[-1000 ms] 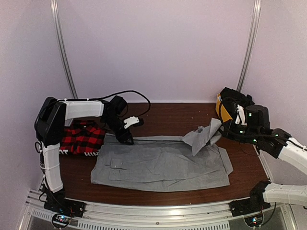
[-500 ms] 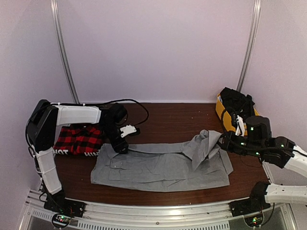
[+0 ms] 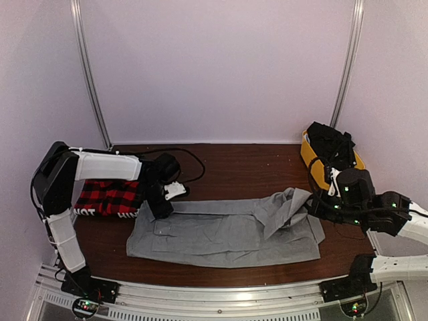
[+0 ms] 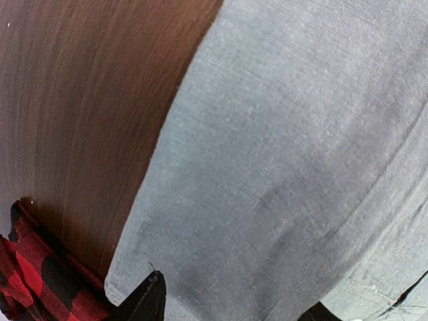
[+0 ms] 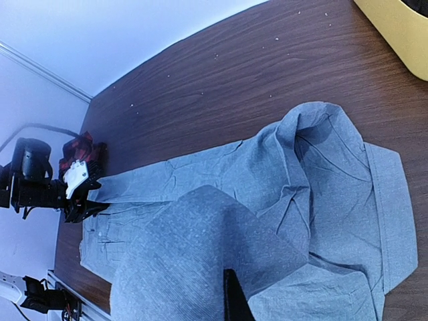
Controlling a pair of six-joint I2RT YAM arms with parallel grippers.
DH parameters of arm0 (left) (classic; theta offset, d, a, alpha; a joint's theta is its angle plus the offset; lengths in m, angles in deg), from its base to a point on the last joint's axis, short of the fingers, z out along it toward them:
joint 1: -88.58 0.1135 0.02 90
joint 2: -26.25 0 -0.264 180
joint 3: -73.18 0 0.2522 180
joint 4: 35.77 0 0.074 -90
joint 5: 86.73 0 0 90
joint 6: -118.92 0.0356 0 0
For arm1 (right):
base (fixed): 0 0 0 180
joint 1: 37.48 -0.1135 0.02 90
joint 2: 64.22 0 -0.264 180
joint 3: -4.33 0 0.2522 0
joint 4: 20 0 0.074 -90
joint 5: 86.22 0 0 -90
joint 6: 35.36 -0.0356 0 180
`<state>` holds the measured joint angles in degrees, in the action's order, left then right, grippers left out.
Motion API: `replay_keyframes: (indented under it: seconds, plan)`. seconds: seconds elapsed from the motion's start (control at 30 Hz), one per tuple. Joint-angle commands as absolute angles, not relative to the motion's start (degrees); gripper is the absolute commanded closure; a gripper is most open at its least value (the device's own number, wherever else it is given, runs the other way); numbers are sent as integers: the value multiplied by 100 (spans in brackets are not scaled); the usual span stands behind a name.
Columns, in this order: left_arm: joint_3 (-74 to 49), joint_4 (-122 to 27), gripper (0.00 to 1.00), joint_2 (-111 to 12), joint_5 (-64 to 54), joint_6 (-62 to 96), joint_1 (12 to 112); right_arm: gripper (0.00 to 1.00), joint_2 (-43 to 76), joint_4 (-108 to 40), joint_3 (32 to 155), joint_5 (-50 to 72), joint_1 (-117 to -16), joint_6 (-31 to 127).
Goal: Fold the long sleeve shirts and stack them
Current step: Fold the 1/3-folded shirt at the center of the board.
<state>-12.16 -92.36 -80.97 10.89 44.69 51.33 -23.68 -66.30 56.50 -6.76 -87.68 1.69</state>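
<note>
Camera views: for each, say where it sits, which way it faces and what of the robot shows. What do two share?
Top external: above and behind the arms, facing down over the table; both arms show, left gripper and right gripper at either end of the grey shirt.
Left wrist: close above the grey shirt, facing down; own fingertips at bottom edge.
Right wrist: raised over the table, facing down and left across the table; one finger.
Wrist views share: grey shirt, plaid shirt.

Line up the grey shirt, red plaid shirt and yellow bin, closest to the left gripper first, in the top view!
1. The grey shirt: right at the left gripper.
2. The red plaid shirt: just beside it, on the left.
3. The yellow bin: far away, back right corner.
</note>
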Motion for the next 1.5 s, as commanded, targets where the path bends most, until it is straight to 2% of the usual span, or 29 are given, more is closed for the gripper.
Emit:
replay_keyframes:
  seconds: [0.0, 0.2, 0.37, 0.67, 0.93, 1.17, 1.37, 1.47]
  plan:
    - [-1049, -9374, 41, -7764, 1728, 4240, 4969, 99, -2363, -6818, 5912, -1018, -8822, 103]
    - [-1012, -9558, 45, -7820, 2200, 4088, 4932, 96, -2288, -6831, 5851, -1019, -8862, 61]
    - [-994, -9724, 44, -7805, 2173, 4103, 4841, 95, -2168, -6855, 5691, -1034, -8904, 17]
    - [-1313, -9678, 34, -7483, 1439, 4226, 4798, 94, -1669, -6713, 5098, -1218, -8907, -58]
    - [-1392, -8857, 28, -7034, 576, 4165, 4781, 90, -1426, -6335, 4755, -1001, -8949, -34]
    - [-1318, -7822, 23, -6813, -465, 3641, 4534, 76, -1348, -6248, 4831, -654, -9029, 322]
    - [-995, -6796, 21, -6737, -1095, 3121, 4358, 55, -1518, -6524, 4977, -166, -9096, 355]
    - [-909, -6461, 21, -6750, -1052, 2954, 4358, 42, -1655, -7008, 5115, -56, -9332, 181]
